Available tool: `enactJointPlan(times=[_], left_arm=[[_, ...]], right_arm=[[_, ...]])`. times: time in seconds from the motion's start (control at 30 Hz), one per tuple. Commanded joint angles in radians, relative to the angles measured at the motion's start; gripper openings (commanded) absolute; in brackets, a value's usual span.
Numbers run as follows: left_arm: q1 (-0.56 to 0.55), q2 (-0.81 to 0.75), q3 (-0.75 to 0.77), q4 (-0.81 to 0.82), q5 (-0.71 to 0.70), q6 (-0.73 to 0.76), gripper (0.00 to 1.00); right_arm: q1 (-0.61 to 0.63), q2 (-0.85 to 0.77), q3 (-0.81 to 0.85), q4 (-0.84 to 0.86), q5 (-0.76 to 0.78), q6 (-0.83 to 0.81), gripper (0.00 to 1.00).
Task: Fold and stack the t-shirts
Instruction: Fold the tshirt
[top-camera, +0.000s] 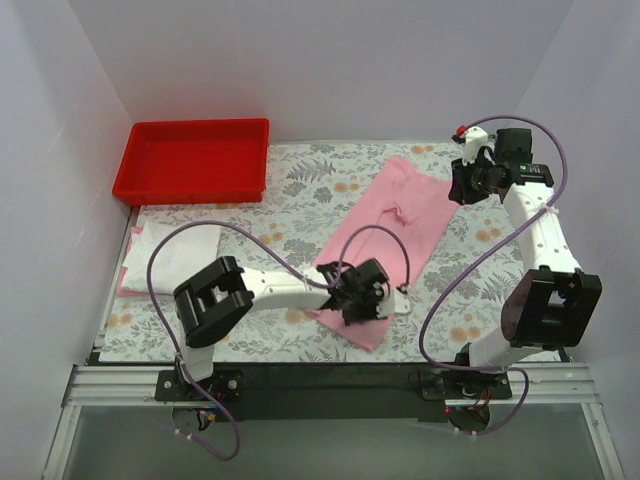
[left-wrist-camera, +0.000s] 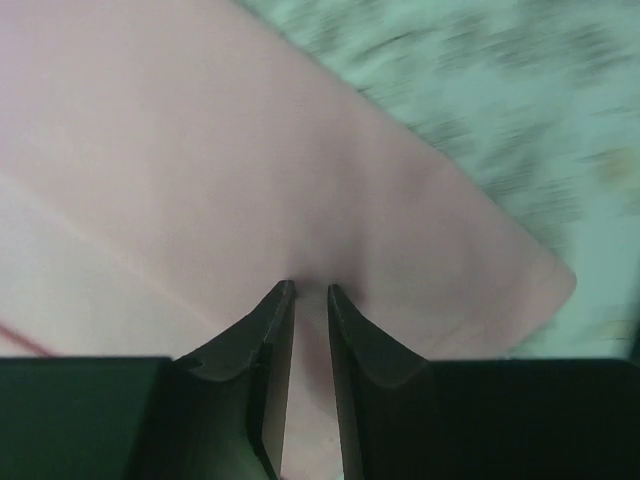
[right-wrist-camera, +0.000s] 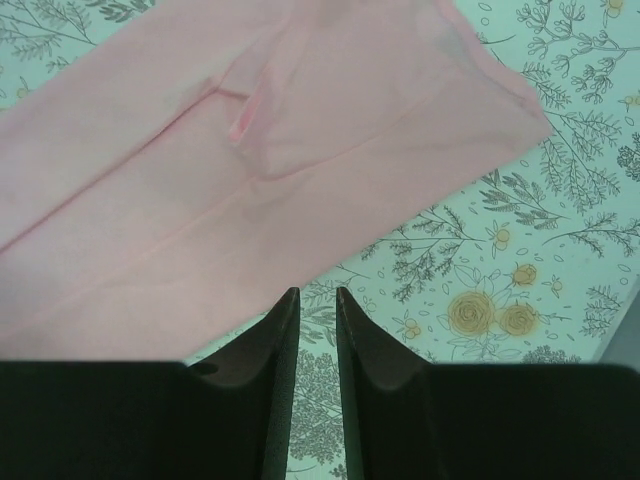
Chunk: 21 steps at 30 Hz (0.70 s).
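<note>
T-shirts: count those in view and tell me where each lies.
3. A pink t-shirt lies mid-table; a white t-shirt sits at the left edge atop a second pink t-shirt, barely showing. More may hide beneath.

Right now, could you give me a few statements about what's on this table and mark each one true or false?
1. The red plastic tray holds a folded shirt. False: nothing lies in it.
2. The left tool is at the near end of the light pink cloth t-shirt. True.
3. The right tool grips that t-shirt. False: nothing is between its fingers, which are by the shirt's edge, where the floral grey tablecloth begins.
4. A folded white cloth lies at the table's left side, with pink showing beneath it. True.
</note>
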Motion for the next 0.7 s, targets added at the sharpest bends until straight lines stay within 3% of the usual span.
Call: enactJointPlan(times=[0.0, 0.13, 0.37, 0.53, 0.67], left_arm=[[-0.191, 0.017, 0.064, -0.156, 0.176, -0.238, 0.2], [-0.148, -0.001, 0.201, -0.187, 0.288, -0.338, 0.21], [0.094, -0.144, 0.154, -0.127, 0.435, -0.387, 0.21], [0.249, -0.182, 0.068, -0.009, 0.451, -0.49, 0.2], [0.373, -0.103, 0.108, 0.044, 0.408, -0.597, 0.19]], right_arm=[[-0.007, -0.026, -0.031, -0.018, 0.038, -0.058, 0.27], [-0.008, 0.005, -0.06, -0.015, 0.041, -0.06, 0.26], [0.012, 0.137, -0.037, -0.012, -0.04, 0.012, 0.19], [0.064, 0.207, -0.056, -0.002, -0.021, 0.023, 0.13], [0.128, 0.259, -0.071, 0.004, 0.021, 0.031, 0.12]])
